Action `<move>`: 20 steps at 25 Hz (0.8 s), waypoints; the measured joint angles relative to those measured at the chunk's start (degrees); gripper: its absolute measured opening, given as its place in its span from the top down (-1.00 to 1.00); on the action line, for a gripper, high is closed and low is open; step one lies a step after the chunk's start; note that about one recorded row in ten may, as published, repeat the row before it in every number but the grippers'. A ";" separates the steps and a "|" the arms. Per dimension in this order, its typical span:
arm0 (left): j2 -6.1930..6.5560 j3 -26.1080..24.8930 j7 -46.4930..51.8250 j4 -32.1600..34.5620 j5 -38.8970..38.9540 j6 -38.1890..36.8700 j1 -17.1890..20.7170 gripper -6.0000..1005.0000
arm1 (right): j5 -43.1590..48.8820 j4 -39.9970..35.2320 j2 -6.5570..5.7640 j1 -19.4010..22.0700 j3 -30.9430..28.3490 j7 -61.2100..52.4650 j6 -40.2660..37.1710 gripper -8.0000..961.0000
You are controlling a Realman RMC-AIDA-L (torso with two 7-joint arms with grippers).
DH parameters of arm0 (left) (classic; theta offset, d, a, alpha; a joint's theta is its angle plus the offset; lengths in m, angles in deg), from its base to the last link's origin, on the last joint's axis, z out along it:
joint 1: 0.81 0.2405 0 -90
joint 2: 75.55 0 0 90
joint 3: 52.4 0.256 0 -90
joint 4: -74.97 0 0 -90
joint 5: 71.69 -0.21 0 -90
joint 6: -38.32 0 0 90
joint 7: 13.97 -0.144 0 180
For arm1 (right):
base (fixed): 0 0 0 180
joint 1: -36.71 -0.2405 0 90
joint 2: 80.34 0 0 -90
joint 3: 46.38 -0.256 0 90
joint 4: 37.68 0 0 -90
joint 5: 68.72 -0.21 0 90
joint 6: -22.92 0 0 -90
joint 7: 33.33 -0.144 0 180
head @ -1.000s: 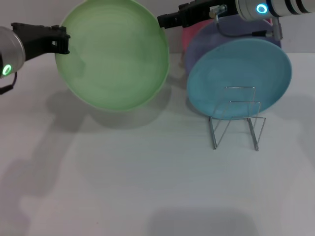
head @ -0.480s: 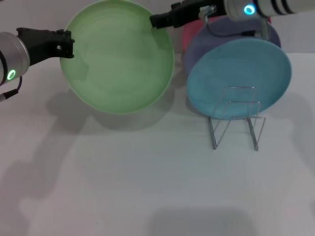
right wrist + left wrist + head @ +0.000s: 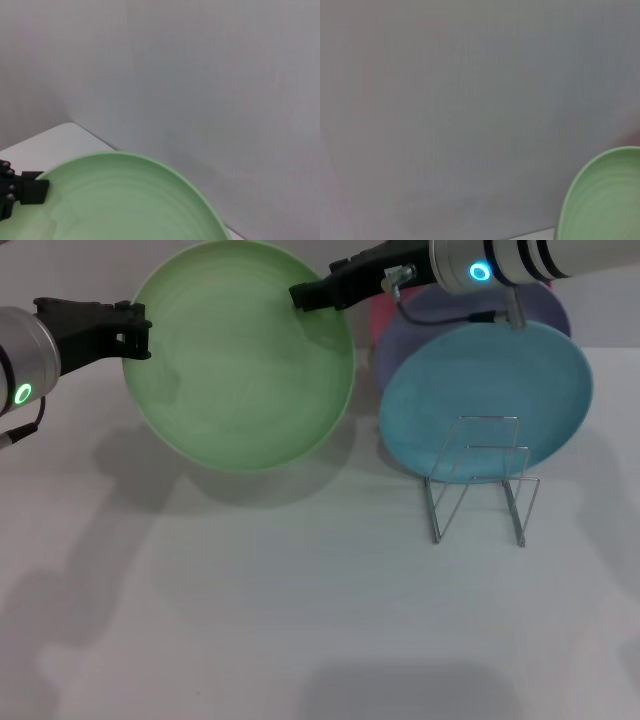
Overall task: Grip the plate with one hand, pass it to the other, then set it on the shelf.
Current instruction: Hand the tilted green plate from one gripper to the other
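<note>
The light-green plate (image 3: 243, 355) is hanging in the air above the white table (image 3: 300, 620), tilted up so that its hollow face is looking toward the robot, and it is sitting to the left of the wire shelf (image 3: 478, 478). The left gripper (image 3: 132, 328) is pinching the plate's left rim, its fingers pressed onto the edge, and this also shows in the right wrist view (image 3: 27, 192). The right gripper (image 3: 300, 295) is reaching to the upper right rim; its black tip is lying over the edge there, but I cannot tell whether its fingers are spread or pressed together. The step in hand is, in my judgement, the passing from 1 gripper to the other. To do it well, the right gripper should be taking the rim fully between its 2 fingers and closing firmly before the left one is letting go, because a thin plastic rim is probably slipping easily. The turquoise plate (image 3: 486, 400) and the lavender plate (image 3: 470, 315) behind it are already leaning on the shelf, so the free slot in front is probably the target, and the carrying arm should be keeping well apart from them.
</note>
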 joint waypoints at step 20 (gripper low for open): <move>0.15 0.17 -1.18 -0.35 2.10 -0.09 0.09 0.73 | 0.31 -0.40 0.54 0.29 1.07 3.06 -1.30 0.77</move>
